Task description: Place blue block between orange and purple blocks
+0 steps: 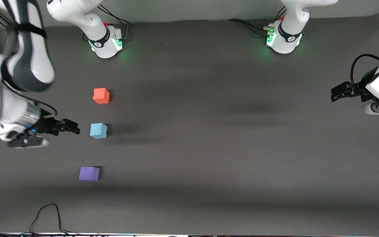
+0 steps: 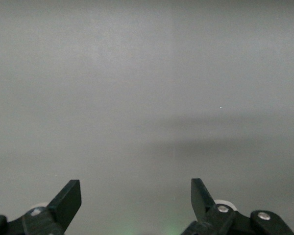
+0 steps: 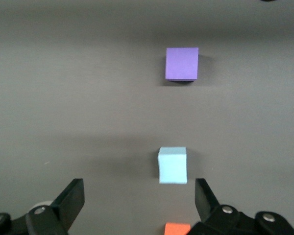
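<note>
The pale blue block [image 1: 98, 130] [image 3: 173, 165] rests on the dark table in a line with the other two cubes. The orange block [image 1: 101, 95] [image 3: 177, 228] lies farther from the front camera, and the purple block [image 1: 89, 173] [image 3: 182, 63] lies nearer. My right gripper [image 1: 75, 127] [image 3: 138, 191] is open and empty. It hangs over the table just beside the blue block, toward the right arm's end. My left gripper [image 1: 334, 93] [image 2: 135, 188] waits open and empty over the left arm's end of the table, with only bare table in its view.
The two arm bases [image 1: 107, 42] [image 1: 283, 39] glow green along the table edge farthest from the front camera. A black cable [image 1: 44, 214] loops on the table near the edge closest to the front camera. The dark table surface [image 1: 209, 131] spreads wide between the arms.
</note>
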`<state>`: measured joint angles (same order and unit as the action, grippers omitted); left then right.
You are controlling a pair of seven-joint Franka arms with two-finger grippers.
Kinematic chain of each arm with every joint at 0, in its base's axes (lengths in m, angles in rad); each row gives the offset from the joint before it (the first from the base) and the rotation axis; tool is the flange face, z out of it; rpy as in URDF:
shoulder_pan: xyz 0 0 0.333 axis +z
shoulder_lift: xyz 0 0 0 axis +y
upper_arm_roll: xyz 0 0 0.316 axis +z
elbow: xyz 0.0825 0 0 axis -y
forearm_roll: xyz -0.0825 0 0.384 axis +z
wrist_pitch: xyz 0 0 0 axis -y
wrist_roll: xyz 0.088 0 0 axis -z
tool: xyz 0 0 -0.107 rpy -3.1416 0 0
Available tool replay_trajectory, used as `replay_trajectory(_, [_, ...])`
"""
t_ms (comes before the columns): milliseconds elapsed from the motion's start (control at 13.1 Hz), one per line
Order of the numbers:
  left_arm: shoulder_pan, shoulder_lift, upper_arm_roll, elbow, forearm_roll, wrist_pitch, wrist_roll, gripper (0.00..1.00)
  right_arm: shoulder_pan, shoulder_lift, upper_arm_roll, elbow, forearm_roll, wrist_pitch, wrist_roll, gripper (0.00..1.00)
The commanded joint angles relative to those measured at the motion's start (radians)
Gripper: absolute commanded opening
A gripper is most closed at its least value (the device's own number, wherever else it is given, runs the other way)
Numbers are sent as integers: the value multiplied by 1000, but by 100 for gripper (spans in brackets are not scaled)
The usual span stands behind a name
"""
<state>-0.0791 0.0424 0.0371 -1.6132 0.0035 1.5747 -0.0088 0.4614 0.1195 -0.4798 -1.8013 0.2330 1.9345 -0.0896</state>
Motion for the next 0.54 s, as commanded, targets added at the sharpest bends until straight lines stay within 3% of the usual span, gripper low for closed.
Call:
replay_trajectory(0, [-10,-4,7,10,0,-12,-2,100,-133,-133,148,-10,-72,-93,63,100])
replay_trajectory(459, [-10,-4,9,9,0,-12,-3,100,-421,-339,478,-21,-202,-256,105,100])
